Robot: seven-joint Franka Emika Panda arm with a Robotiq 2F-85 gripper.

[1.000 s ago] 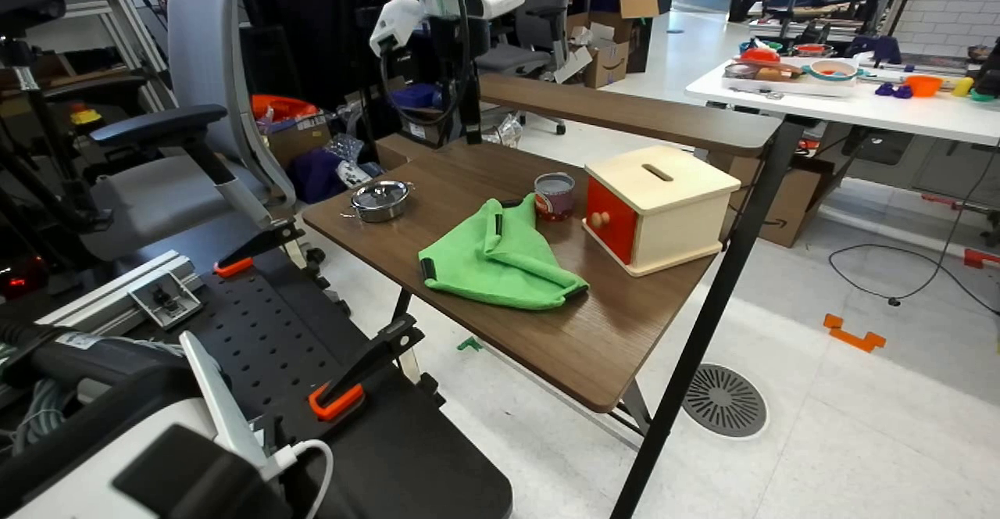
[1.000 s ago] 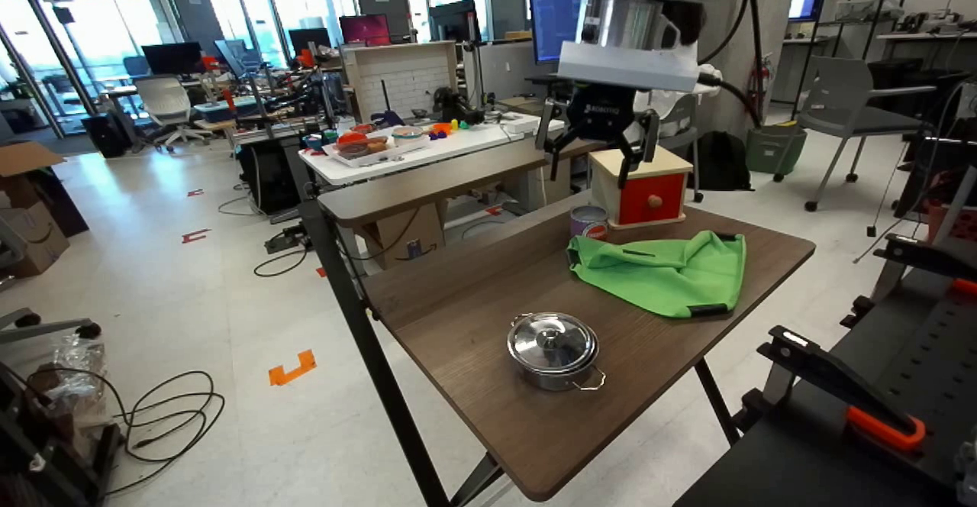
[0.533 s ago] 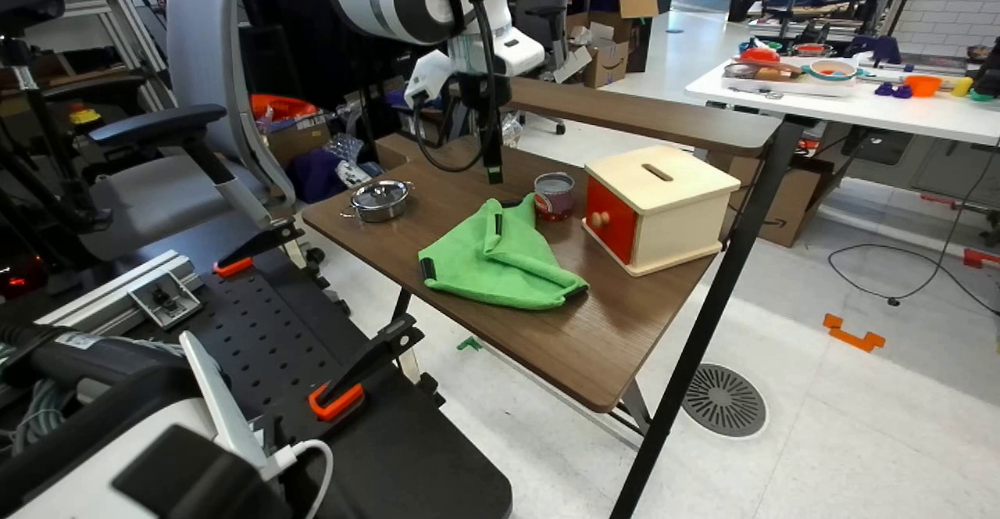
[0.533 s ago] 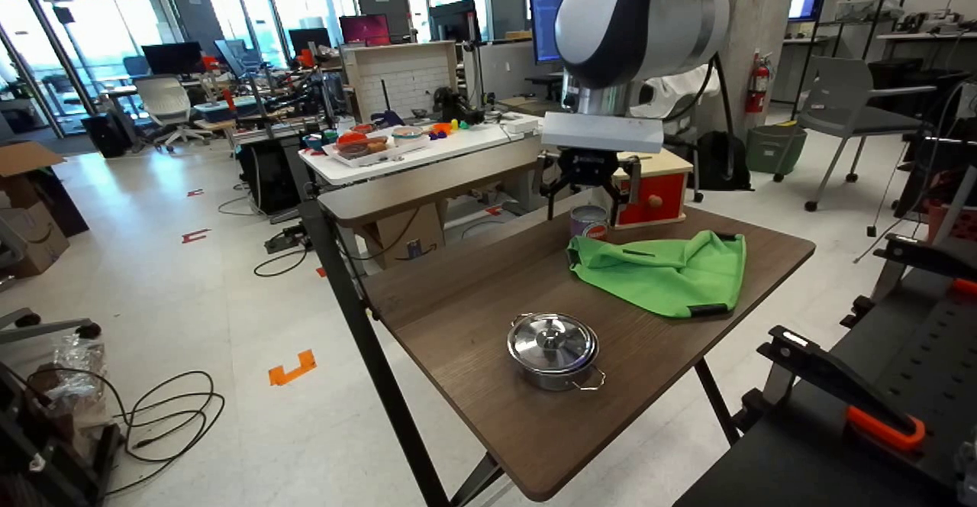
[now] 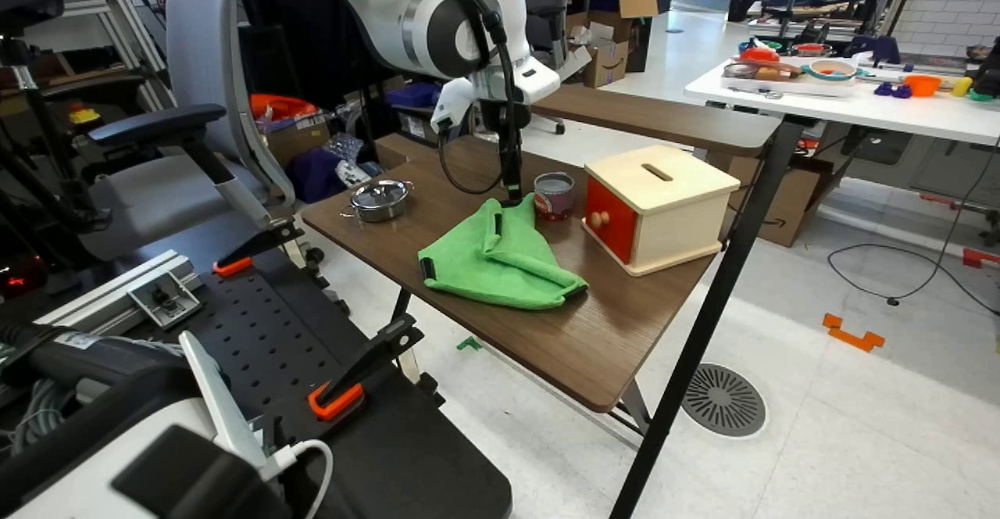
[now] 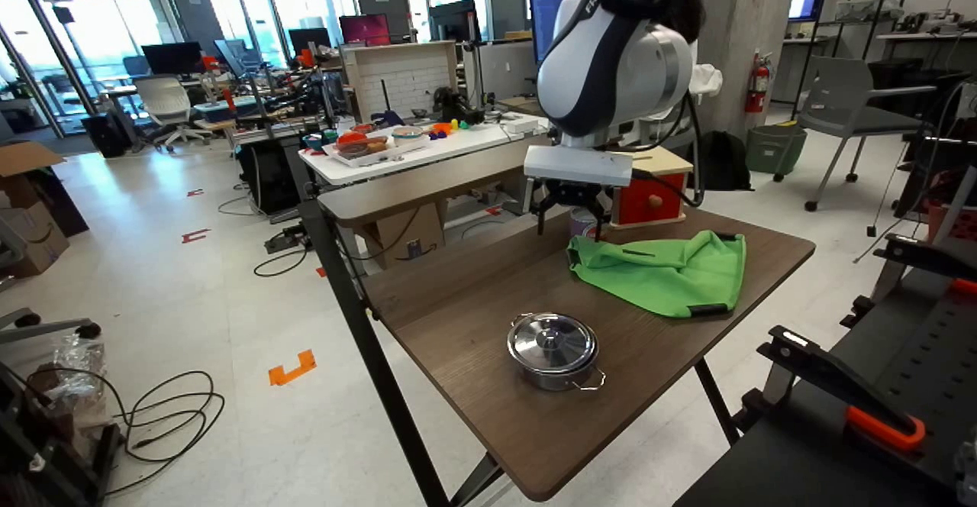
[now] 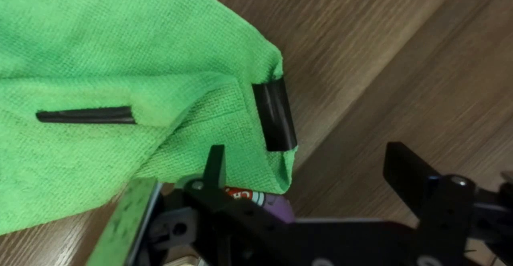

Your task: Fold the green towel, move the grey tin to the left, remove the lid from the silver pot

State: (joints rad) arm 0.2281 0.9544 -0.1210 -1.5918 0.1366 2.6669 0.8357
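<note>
The green towel (image 5: pixel 500 261) lies crumpled and partly folded over on the brown table in both exterior views, with black strips at its edges. It also fills the left of the wrist view (image 7: pixel 120 49). The grey tin (image 5: pixel 555 197), with a purple and red label, stands beside the towel; in the wrist view my gripper mostly hides it (image 7: pixel 276 208). The silver pot (image 6: pixel 556 379) has its lid (image 6: pixel 551 341) on. My gripper (image 6: pixel 569 234) is open and empty, pointing down near the tin and the towel's far corner. The wrist view shows its fingers (image 7: pixel 305 154) wide apart.
A wooden box (image 5: pixel 664 206) with a red front and round knob stands beyond the tin. A raised brown shelf (image 5: pixel 641 116) runs along the table's far side. A black perforated bench (image 5: pixel 273 339) with orange-tipped clamps stands close to the table.
My gripper has come down from above the table toward the tin and the towel's corner. It stays open. Towel, tin and pot have not moved.
</note>
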